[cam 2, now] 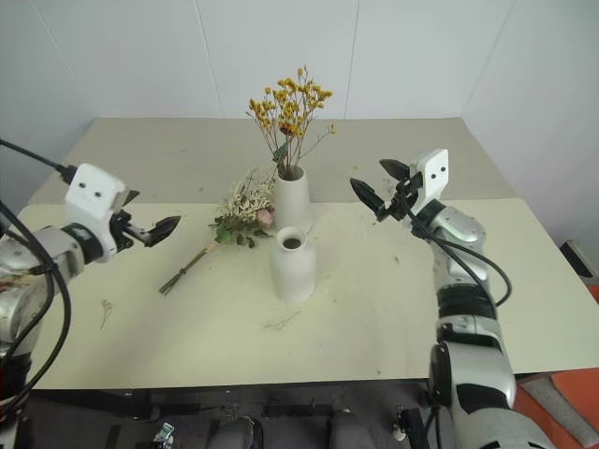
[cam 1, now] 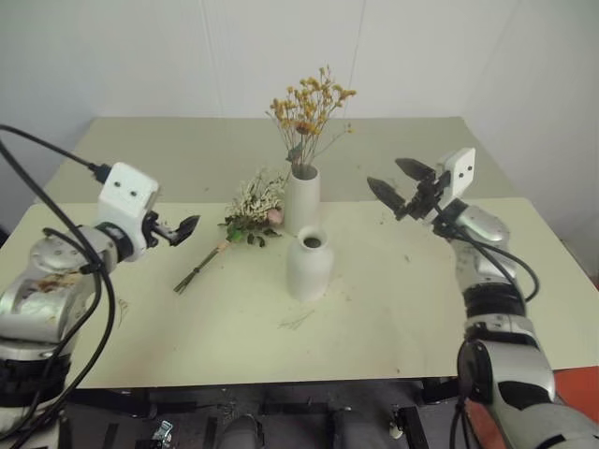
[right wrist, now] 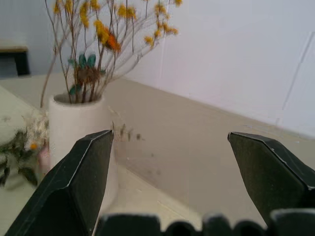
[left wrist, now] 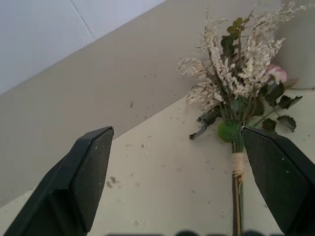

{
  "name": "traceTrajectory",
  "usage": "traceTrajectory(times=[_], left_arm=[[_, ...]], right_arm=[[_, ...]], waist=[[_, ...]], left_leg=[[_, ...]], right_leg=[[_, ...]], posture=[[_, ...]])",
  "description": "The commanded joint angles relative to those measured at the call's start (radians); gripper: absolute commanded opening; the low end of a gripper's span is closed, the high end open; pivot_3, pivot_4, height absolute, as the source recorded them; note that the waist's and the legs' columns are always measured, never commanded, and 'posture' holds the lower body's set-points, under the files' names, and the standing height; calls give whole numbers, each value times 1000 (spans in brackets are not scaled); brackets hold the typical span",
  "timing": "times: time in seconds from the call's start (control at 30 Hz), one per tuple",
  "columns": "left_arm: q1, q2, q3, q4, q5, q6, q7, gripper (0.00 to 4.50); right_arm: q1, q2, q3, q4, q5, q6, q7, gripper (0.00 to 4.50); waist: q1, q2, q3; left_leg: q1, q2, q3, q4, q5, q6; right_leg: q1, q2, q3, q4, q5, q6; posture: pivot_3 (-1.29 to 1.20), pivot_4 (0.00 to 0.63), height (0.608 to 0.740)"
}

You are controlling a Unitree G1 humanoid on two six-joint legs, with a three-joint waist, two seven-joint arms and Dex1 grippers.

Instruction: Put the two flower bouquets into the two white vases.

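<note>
A thin bunch of yellow-orange dried flowers (cam 1: 309,105) stands upright in the tall plain white vase (cam 1: 301,198) at the table's middle. Just in front of it the shorter bottle-shaped white vase (cam 1: 310,265) stands with nothing in it. The fuller bouquet with a pink rose, cream sprigs and green leaves (cam 1: 249,217) lies flat on the table left of the vases, stems pointing toward the near left. My left gripper (cam 1: 174,230) hovers open left of that bouquet, facing it (left wrist: 236,88). To the right of the tall vase (right wrist: 78,125) my right gripper (cam 1: 386,175) hangs open and holds nothing.
The pale table (cam 1: 402,309) has a second table (cam 1: 168,150) butted against its far edge, with white walls behind. Small flower crumbs are scattered near the vases. An orange object (cam 1: 580,393) sits off the table at the near right.
</note>
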Motion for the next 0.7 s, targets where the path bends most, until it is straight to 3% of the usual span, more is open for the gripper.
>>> traceTrajectory(times=[0.03, 0.23, 0.37, 0.67, 0.7], left_arm=[[-90, 26, -111, 17, 12, 147, -17, 4500], [-244, 53, -320, 119, 42, 273, -95, 4500], [-329, -10, -411, 274, 99, 239, -95, 4500], [-439, -104, -538, 613, 192, 75, -246, 4500], [-445, -113, -544, 642, 204, 58, -256, 4309]], right_arm=[[45, -105, -1, -302, 87, 271, 14, 4452], [117, -291, -46, -613, 250, 592, 46, 4452], [115, -385, -58, -721, 318, 722, 40, 4452], [134, -502, -80, -832, 440, 828, 67, 4452], [137, -507, -82, -839, 446, 831, 62, 4490]], waist=[[0, 0, 0], [-4, 0, 0], [1, 0, 0], [19, 0, 0], [22, 0, 1]], left_leg=[[0, 0, 0, 0, 0, 0], [0, -1, 0, 0, 0, 0], [1, -1, 0, 0, 0, 0], [-1, -1, 0, 1, 0, 0], [-1, -1, 0, 2, 0, 0]], right_leg=[[0, 0, 0, 0, 0, 0], [0, 1, 0, -3, -1, 0], [1, 0, 0, -4, -1, 0], [0, 0, 0, -5, -1, 0], [0, 0, 0, -5, -1, 0]], posture=[[0, 150, 740], [0, 150, 740], [0, 150, 740], [0, 150, 740], [0, 150, 740]])
